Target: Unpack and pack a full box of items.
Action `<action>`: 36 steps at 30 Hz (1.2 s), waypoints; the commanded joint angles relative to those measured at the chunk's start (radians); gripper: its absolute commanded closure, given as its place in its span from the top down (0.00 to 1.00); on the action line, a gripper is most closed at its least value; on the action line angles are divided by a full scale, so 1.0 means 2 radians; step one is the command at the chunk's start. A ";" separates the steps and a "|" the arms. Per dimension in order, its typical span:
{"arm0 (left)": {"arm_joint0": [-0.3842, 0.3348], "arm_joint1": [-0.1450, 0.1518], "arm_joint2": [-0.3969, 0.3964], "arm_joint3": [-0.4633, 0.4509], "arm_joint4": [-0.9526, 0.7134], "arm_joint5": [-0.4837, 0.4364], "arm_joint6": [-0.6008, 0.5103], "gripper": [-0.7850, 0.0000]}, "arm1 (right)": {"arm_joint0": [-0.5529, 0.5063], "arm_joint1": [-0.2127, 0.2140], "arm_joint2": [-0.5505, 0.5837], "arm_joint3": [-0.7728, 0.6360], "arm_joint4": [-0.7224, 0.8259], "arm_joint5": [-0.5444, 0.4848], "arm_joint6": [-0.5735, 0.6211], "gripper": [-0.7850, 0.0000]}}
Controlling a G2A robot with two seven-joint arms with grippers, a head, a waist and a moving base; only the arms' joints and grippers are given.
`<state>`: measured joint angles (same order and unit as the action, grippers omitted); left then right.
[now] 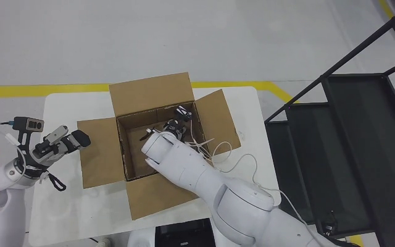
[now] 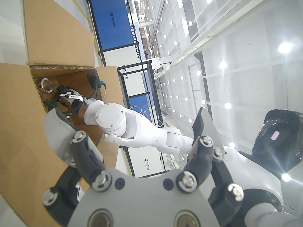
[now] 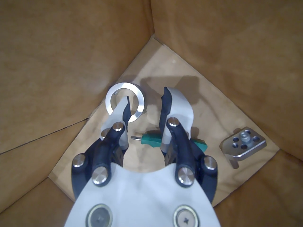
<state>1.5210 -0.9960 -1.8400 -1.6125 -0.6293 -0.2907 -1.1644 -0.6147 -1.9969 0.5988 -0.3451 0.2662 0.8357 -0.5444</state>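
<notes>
Three items, ring [image 3: 139,100], green tool [image 3: 150,139], plate [image 3: 243,146], appear in the right wrist view.

Pale grey floor [image 1: 185,37] stretching out ahead of me, yellow floor line [image 1: 55,90] running just beyond the far edge of my white table [image 1: 74,105], dark metal staircase [image 1: 333,142] off to my right, blue pegboard panels [image 2: 111,27] in black frames, rows of bright round ceiling lights [image 2: 285,47] overhead.
</notes>
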 commanded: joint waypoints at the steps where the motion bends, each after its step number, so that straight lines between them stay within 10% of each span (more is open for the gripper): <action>1: 0.000 0.000 0.000 0.000 0.000 0.000 0.000 1.00 | 0.000 0.000 0.000 0.000 -0.007 0.003 0.004 0.33; 5: 0.000 0.000 0.000 0.000 0.000 0.000 0.000 1.00 | -0.001 0.000 0.000 -0.003 -0.018 0.005 0.008 0.00; 22: 0.000 0.000 0.000 0.000 0.000 0.000 0.000 1.00 | -0.038 0.015 -0.034 -0.047 -0.130 -0.050 0.013 0.00; 36: 0.000 0.000 0.000 0.000 0.000 0.000 0.000 1.00 | -0.008 0.058 -0.038 -0.118 -0.254 -0.023 0.233 0.00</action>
<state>1.5210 -0.9960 -1.8400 -1.6125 -0.6293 -0.2907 -1.1644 -0.6332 -1.8918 0.5236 -0.5622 -0.2164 0.7781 -0.1250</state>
